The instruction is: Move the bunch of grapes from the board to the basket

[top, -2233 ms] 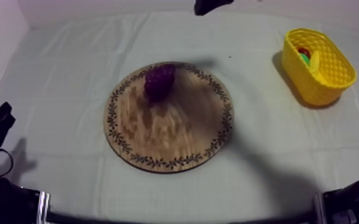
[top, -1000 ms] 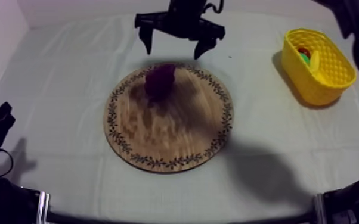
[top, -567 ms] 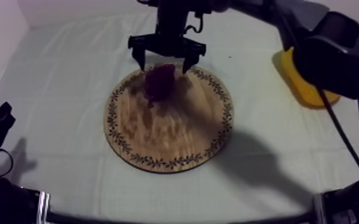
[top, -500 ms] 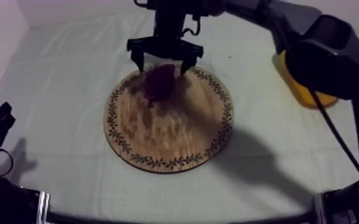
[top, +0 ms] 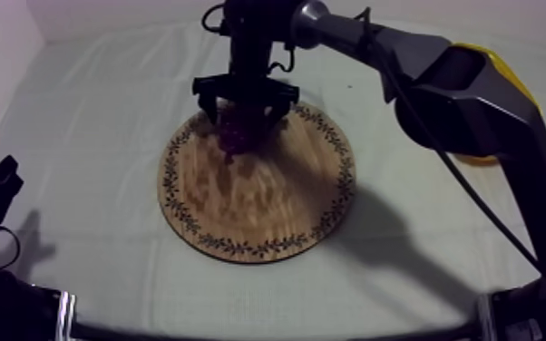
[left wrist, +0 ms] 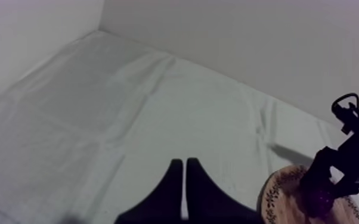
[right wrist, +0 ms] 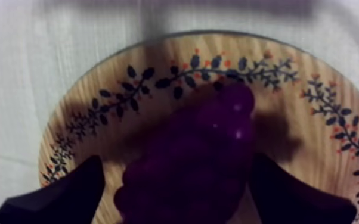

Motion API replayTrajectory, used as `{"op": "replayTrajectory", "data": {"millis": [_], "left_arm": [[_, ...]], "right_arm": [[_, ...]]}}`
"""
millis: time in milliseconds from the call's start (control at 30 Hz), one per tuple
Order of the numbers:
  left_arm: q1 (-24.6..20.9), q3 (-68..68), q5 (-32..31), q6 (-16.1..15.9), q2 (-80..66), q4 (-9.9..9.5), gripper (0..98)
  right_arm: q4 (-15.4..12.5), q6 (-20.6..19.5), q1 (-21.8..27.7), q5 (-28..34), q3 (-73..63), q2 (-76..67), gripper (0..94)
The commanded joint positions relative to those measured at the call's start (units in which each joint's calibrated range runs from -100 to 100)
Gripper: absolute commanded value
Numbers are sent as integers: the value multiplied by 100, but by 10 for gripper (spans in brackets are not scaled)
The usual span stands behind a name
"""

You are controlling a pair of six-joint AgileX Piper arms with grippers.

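The purple bunch of grapes [top: 240, 129] lies on the far part of the round wooden board [top: 258, 195]. My right gripper [top: 245, 102] hangs low over the bunch, open, one finger on each side. In the right wrist view the grapes [right wrist: 194, 158] lie between the two black fingertips [right wrist: 56, 199], with a gap of board [right wrist: 113, 98] showing at each side. The yellow basket [top: 502, 71] at the far right is mostly hidden behind my right arm. My left gripper [left wrist: 185, 179] rests shut near the table's left front, its fingers together as a narrow wedge.
My right arm stretches from the lower right across the right half of the table to the board's far rim. In the left wrist view the other gripper [left wrist: 337, 173] stands over the board [left wrist: 277, 189]. Bare cloth lies left of and in front of the board.
My right gripper has come down from beyond the board's far rim onto the grapes, now wide. The arm now covers most of the basket. The grapes and the left arm have not moved.
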Motion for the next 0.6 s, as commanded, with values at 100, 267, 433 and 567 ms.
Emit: {"op": "replayTrajectory", "data": {"millis": [100,267,433,567], "left_arm": [[2,-4,1,2,1,-2,0],[2,-4,1,2,1,-2,0],[2,-4,1,2,1,-2,0],[2,-4,1,2,1,-2,0]], "right_arm": [[-104,143,30,41,30,43,542],[-136,227,43,17,153,-17,426],[-135,281,43,-17,435,-313,397],[-121,359,33,-12,714,-794,395]]}}
